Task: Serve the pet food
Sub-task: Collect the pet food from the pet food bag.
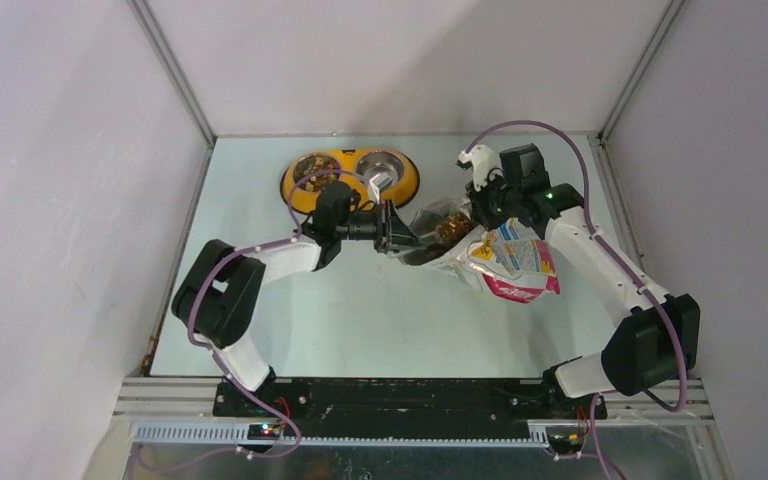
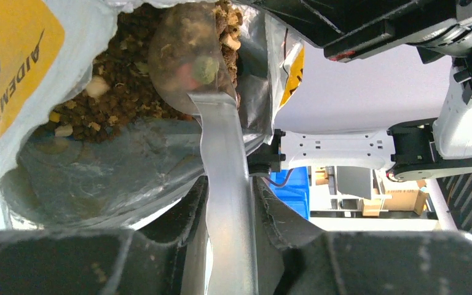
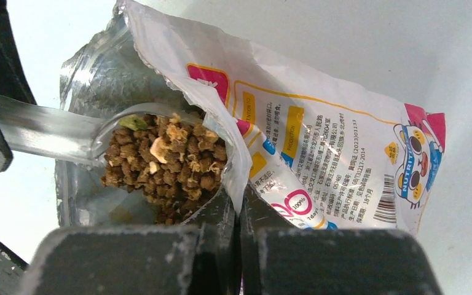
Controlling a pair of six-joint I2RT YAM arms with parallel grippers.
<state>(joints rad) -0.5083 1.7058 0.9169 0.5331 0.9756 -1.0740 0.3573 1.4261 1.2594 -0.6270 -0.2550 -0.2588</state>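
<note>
**Sam:** What is your left gripper (image 2: 227, 246) doing?

**Me:** It is closed down narrow on the flat handle of my scoop (image 2: 221, 153). It squeezes the handle from both sides, at the bottom middle of the left wrist view. The scoop is see-through plastic and a bit cloudy.

**Sam:** And the other one?

**Me:** My right gripper (image 3: 239, 246) is pinched tight on the edge of the bag (image 3: 319, 135), at the bottom of the right wrist view. The bag's mouth gapes wide above it.

**Sam:** Where is the pet food?

**Me:** The pet food (image 3: 172, 160) is heaped in the round end of the scoop, just inside the bag's mouth, left of the middle. More sits deeper in the bag. It is little brown lumps, with some pale bits and a green one.

**Sam:** What is the bag like?

**Me:** It is shiny and crinkly. Inside it is silver. Outside it is white, yellow and pink, with a cartoon cat at the right edge.
</note>
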